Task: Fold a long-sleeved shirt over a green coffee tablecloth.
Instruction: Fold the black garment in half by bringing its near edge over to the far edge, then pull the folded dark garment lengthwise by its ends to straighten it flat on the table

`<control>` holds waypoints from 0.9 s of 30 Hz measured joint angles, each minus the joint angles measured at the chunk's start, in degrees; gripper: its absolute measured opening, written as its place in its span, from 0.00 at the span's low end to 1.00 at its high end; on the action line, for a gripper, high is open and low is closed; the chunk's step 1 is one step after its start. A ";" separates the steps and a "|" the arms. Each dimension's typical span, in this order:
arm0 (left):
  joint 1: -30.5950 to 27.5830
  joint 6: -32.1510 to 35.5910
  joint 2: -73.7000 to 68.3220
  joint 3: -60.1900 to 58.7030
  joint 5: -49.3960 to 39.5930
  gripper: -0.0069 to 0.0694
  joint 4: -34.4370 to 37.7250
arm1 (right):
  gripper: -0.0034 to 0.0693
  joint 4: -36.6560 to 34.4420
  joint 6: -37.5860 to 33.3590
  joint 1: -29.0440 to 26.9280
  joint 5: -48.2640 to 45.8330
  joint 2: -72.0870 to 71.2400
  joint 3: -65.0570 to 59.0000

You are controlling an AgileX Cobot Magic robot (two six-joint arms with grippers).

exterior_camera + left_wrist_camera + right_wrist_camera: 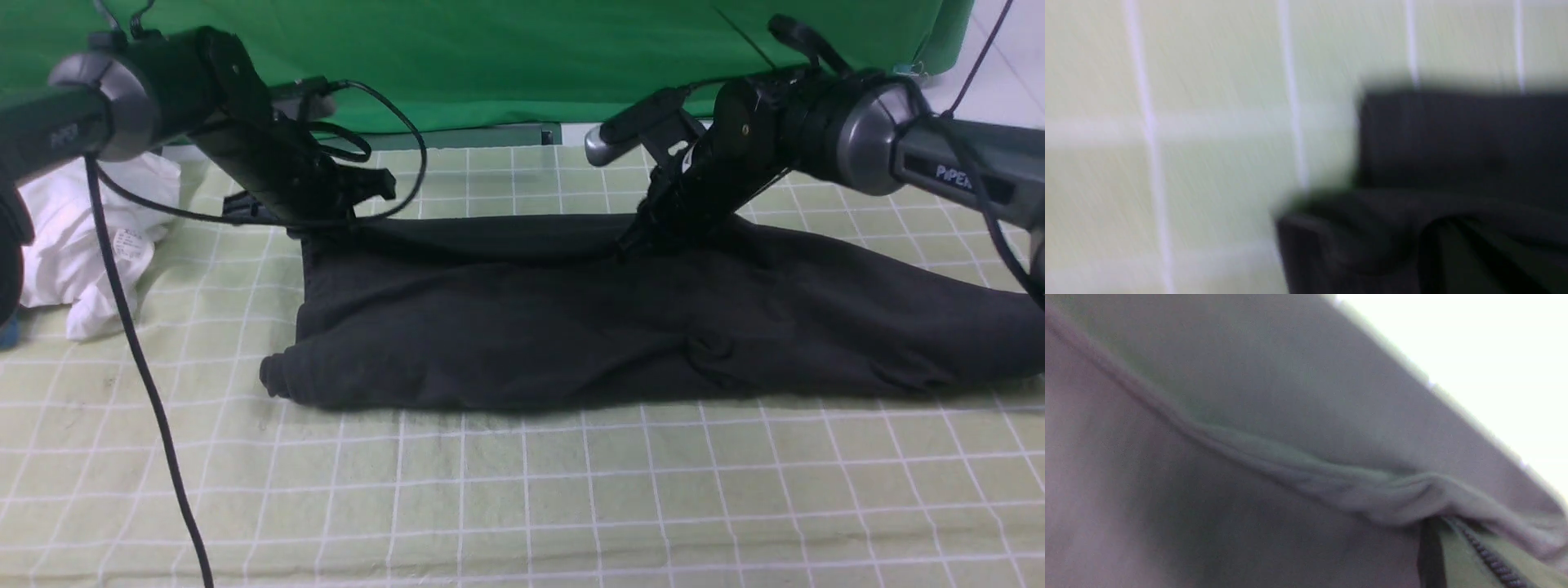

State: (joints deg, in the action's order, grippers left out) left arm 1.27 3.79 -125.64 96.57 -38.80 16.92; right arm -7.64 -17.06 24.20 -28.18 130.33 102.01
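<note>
The long-sleeved shirt (pixel 571 318) lies as a wide black band across the green coffee tablecloth (pixel 522 490), one cuff rolled at the near left. At the shirt's far-left corner my left gripper (pixel 314 231) is shut on the fabric. My right gripper (pixel 629 243) is shut on the far edge near the middle. The blurred left wrist view shows black shirt cloth (pixel 1453 143) on the right, with gridded tablecloth (pixel 1216 73) beside it. A raised shirt fold (pixel 1249 396) runs into the right gripper (pixel 1437 539) in the right wrist view.
A crumpled white garment (pixel 90 237) with a small label lies at the left edge of the cloth. A plain deep-green cloth (pixel 522 57) hangs along the back. The left arm's black cable (pixel 147 376) trails down over the near-left squares.
</note>
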 joint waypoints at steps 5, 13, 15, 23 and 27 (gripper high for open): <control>-3.41 0.00 0.02 0.40 5.46 0.11 4.73 | 0.06 2.41 -0.01 -0.91 10.60 0.13 0.24; -6.90 0.05 8.13 4.41 -6.16 0.11 6.06 | 0.06 2.59 -0.16 -6.03 -5.89 -10.14 3.43; -6.90 0.44 10.40 4.81 -9.23 0.11 6.06 | 0.06 2.59 -0.16 -8.00 -12.87 -14.33 3.61; -5.79 0.89 10.12 4.89 -22.15 0.12 4.45 | 0.06 2.77 1.10 -15.35 -33.74 -24.85 3.66; -4.97 0.52 6.65 4.89 -18.29 0.19 3.50 | 0.07 2.82 2.44 -16.61 -39.45 -25.46 3.35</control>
State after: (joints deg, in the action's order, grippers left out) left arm -3.70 4.32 -118.99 101.46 -57.09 20.42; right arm -4.82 -14.62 7.59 -67.62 104.87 105.35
